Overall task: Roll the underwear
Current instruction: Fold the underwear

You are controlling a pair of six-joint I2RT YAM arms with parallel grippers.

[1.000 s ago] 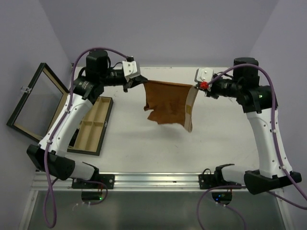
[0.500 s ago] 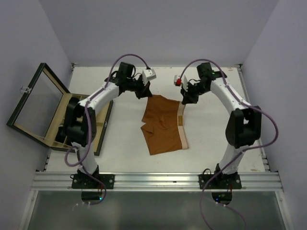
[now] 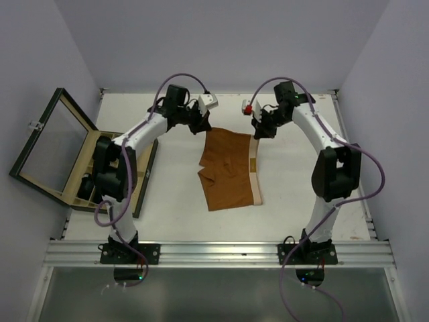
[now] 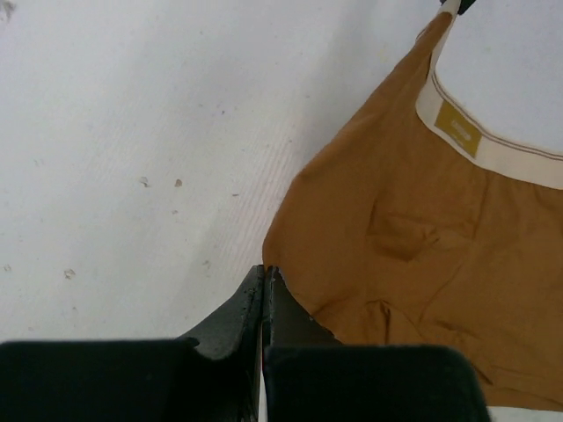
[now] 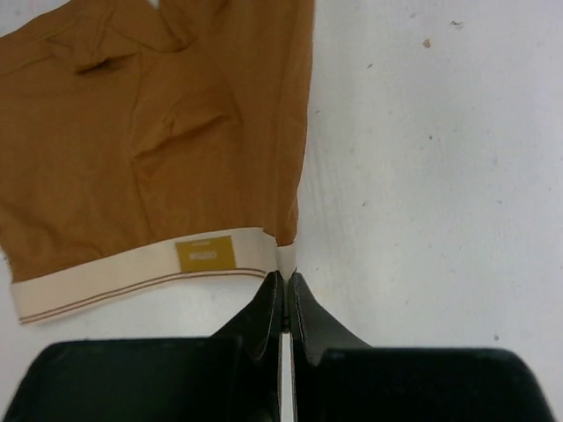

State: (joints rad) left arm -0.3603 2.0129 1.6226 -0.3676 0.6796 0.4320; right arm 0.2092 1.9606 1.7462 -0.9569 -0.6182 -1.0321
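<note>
The orange-brown underwear (image 3: 229, 168) lies with its near part on the white table (image 3: 174, 181) and its far edge held up in the air, its cream waistband (image 3: 255, 173) along the right side. My left gripper (image 3: 202, 127) is at the far left corner and is shut on the edge of the cloth (image 4: 422, 264) at its tips (image 4: 265, 269). At the far right corner my right gripper (image 3: 259, 131) is shut, pinching the waistband corner (image 5: 287, 259) between its tips (image 5: 287, 276). The tan label (image 5: 205, 254) on the waistband shows in the right wrist view.
A compartmented wooden box (image 3: 127, 181) stands at the left of the table, with its glass lid (image 3: 50, 144) swung open to the left. Dark items (image 3: 88, 188) sit in its compartments. Purple walls close in the table on three sides.
A second ago both grippers held the underwear hanging in the air. Both arms have since reached to the far side and laid its near part on the table, with the far edge still held up, then drawn it a little further back.
</note>
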